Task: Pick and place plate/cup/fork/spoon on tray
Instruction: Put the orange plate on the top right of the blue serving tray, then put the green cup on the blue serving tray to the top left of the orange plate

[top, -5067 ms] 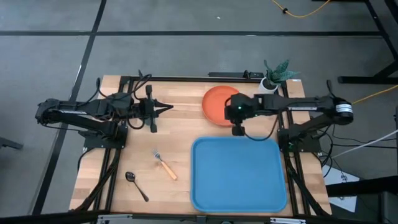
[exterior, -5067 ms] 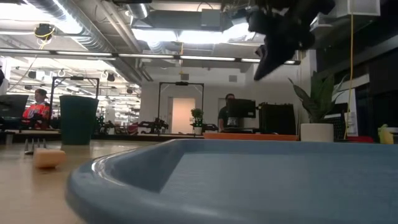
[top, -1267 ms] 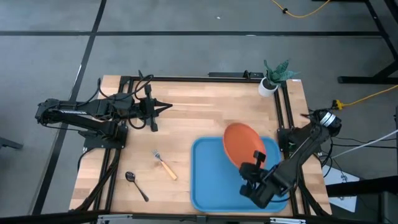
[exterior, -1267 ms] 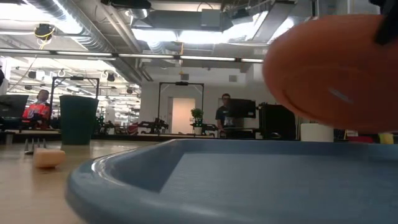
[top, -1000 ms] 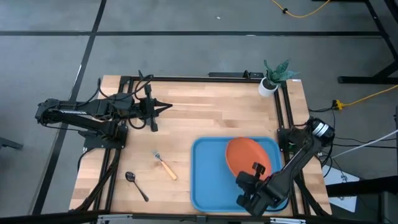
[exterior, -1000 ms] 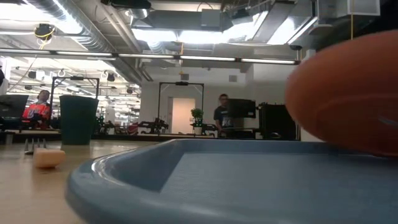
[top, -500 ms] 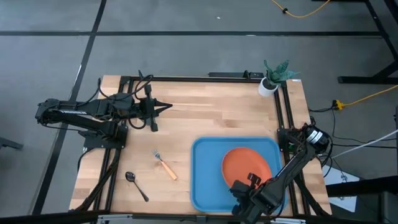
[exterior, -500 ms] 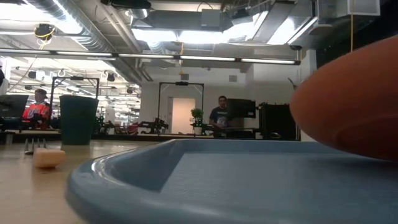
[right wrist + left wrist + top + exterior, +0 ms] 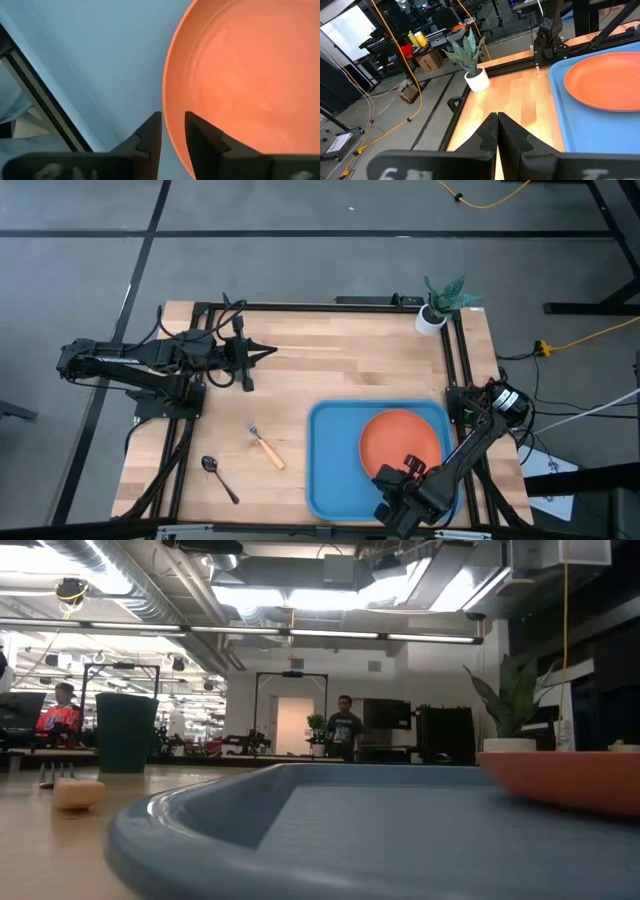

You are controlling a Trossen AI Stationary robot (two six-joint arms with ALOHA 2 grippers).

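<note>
A: Right claw [image 9: 172,131]?
B: Fingers a narrow gap apart, straddling the plate's [image 9: 400,438] near rim; grip unclear. Plate lies in the tray [image 9: 335,470], right side.
A: Left claw [image 9: 497,131]?
B: Pressed together, empty, above the worktop [image 9: 300,360].

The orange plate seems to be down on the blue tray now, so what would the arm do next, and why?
Probably the right gripper backs away from the plate. The plate lies flat inside the tray, and the fork and spoon are out on the table.
</note>
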